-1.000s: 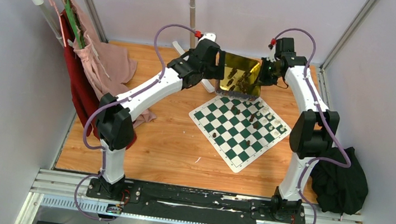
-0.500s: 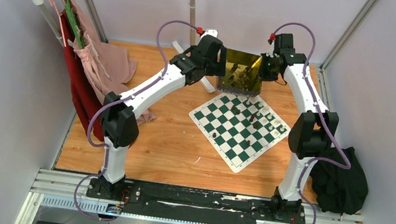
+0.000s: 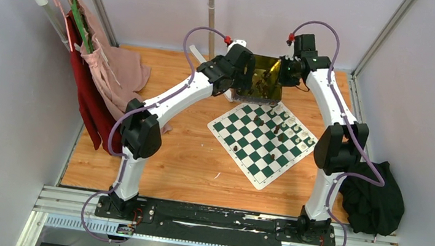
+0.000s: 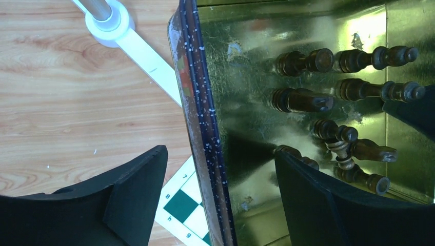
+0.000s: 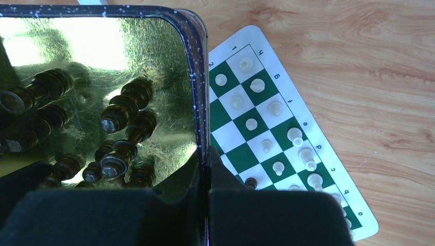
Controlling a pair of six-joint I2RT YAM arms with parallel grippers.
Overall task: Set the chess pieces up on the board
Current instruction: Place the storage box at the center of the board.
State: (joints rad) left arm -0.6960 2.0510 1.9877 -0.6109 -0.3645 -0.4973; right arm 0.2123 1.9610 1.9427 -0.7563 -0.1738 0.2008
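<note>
The gold tin point(image 3: 264, 79) hangs above the back of the board point(image 3: 260, 141). My right gripper point(image 5: 206, 177) is shut on the tin's right wall point(image 5: 201, 77). Several dark brown chess pieces point(image 4: 302, 100) lie loose inside the tin point(image 4: 241, 77). My left gripper point(image 4: 220, 200) is open and straddles the tin's left wall point(image 4: 197, 102), with one finger point(image 4: 133, 200) outside and the other inside. White pieces point(image 5: 295, 136) stand in rows along one edge of the board point(image 5: 241, 154). A few dark pieces point(image 3: 258, 121) stand on the board's squares.
A white stand's base point(image 4: 110, 18) and its flat foot lie on the wood just left of the tin. Red and pink clothes point(image 3: 101, 66) hang from a rack at the left. A black cloth point(image 3: 373, 199) lies at the right edge.
The right arm has carried the tin a little to the left and tipped it, so less of its gold inside faces the top camera. The left arm has moved slightly right, still at the tin's left wall.
</note>
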